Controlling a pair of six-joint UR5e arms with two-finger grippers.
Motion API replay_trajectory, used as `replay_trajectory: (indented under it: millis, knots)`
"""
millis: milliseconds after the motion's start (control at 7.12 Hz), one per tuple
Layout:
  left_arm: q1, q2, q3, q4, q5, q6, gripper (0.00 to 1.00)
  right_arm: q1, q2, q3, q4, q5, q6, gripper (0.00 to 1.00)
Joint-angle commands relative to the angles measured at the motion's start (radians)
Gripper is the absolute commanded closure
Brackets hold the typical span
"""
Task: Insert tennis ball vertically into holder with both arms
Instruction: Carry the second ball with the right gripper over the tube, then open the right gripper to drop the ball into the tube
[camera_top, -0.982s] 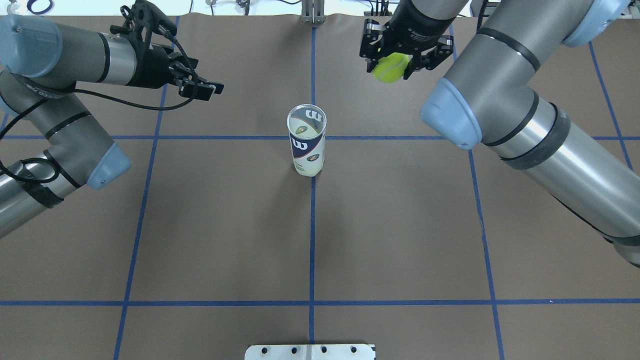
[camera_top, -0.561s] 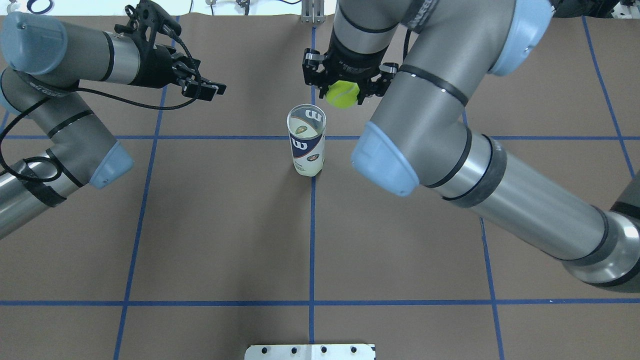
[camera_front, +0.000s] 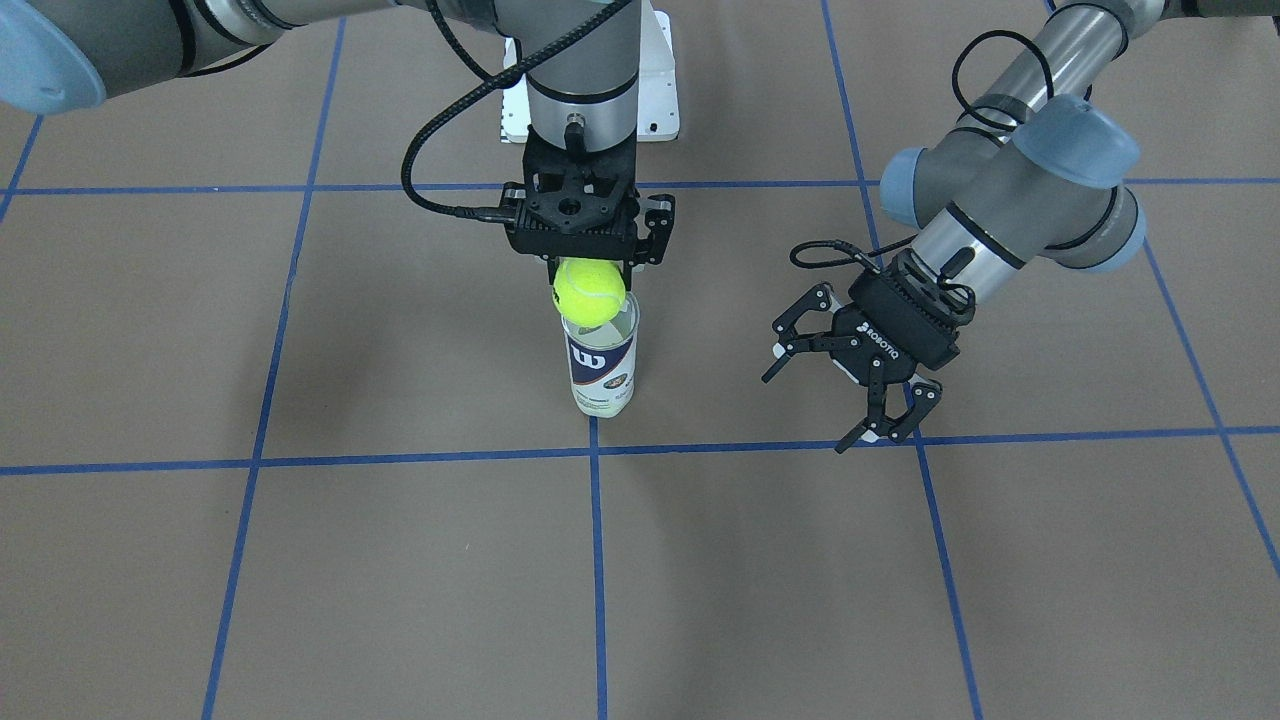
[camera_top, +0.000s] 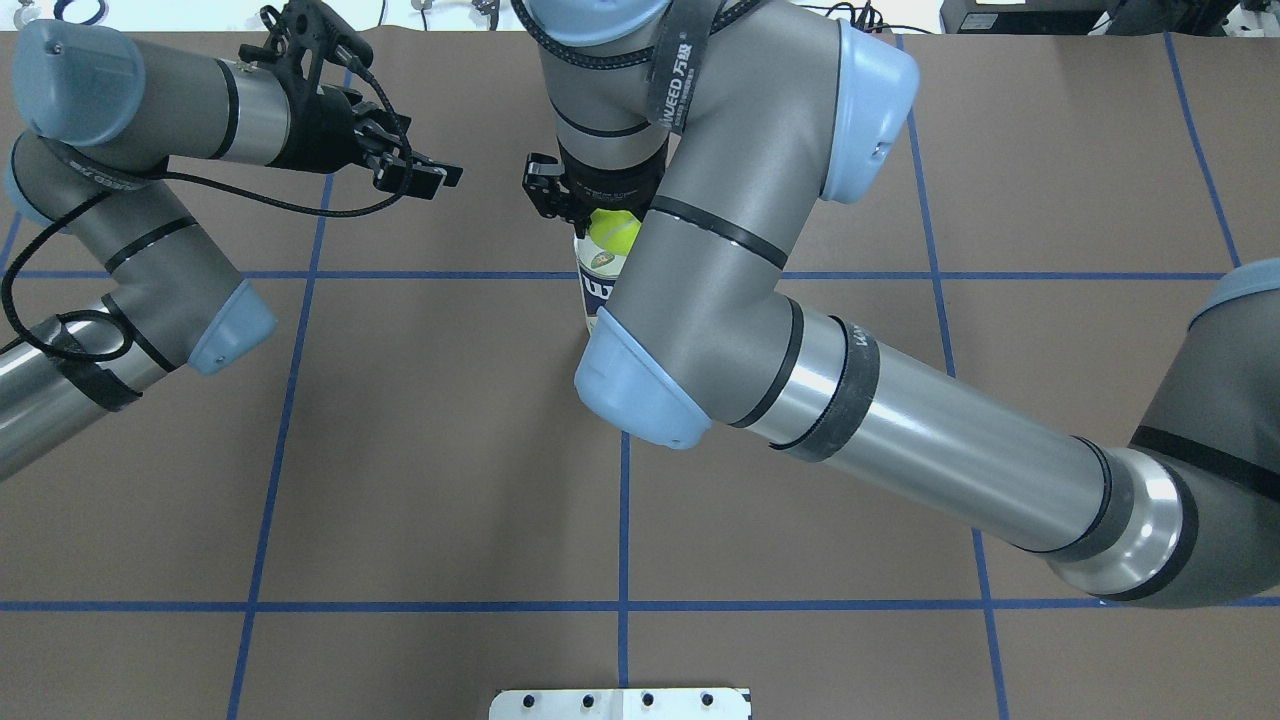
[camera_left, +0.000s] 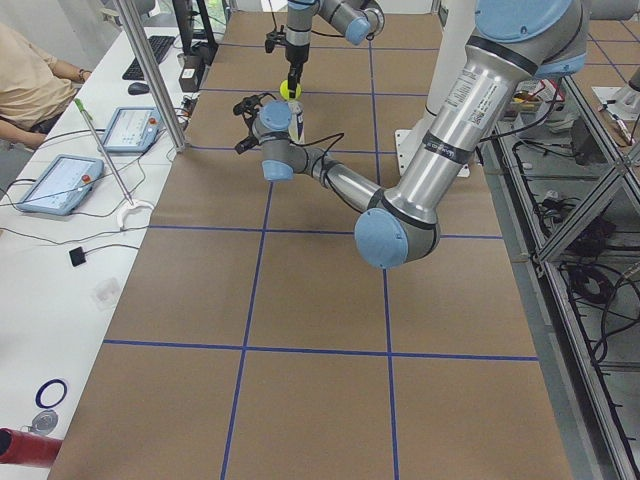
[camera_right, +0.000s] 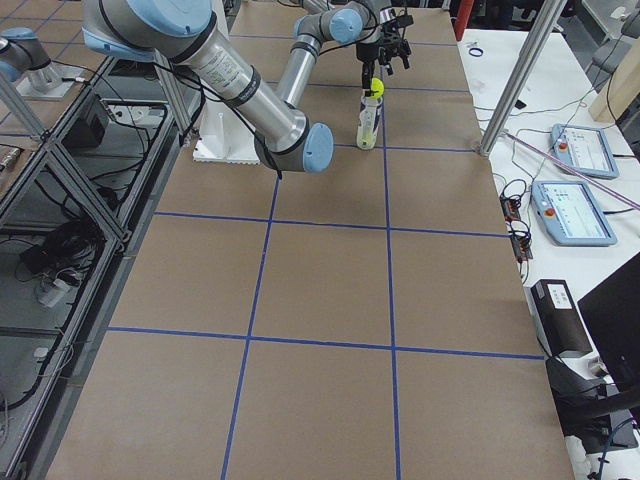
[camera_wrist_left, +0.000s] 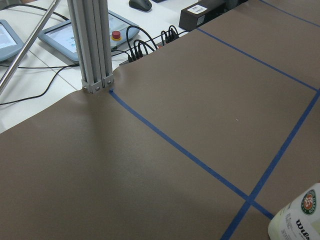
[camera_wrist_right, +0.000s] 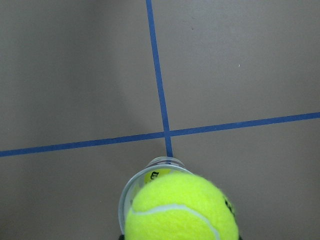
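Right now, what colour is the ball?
The ball is yellow-green with a white seam; right wrist view.

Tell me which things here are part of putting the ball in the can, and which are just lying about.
Job: tennis ball, held in the right gripper; Wilson ball can, upright below it; left gripper, open, off to the side.
Lying about: white pedestal base; touchscreen pendant on the side bench; aluminium post.
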Motion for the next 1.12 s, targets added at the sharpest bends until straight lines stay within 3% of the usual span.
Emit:
replay_trajectory:
  millis: [0, 140, 281, 421, 982]
  knots:
    - [0.001, -0.001, 0.0, -0.002, 0.002, -0.004, 0.01, -0.009, 0.001, -0.007, 0.004, -0.009, 0.002, 1.0]
    - [0.001, -0.001, 0.0, -0.002, 0.002, -0.002, 0.01, -0.01, 0.004, -0.007, 0.006, -0.009, 0.002, 0.71]
    - [0.001, -0.001, 0.0, -0.002, 0.002, -0.001, 0.01, -0.01, 0.003, -0.006, 0.007, -0.01, 0.002, 0.06]
    - [0.001, -0.001, 0.002, -0.002, 0.002, 0.001, 0.01, -0.01, 0.004, -0.007, 0.007, -0.013, 0.002, 0.02]
    - [0.001, -0.005, -0.003, 0.0, 0.0, -0.007, 0.01, -0.009, 0.001, -0.001, 0.007, -0.009, -0.015, 0.02]
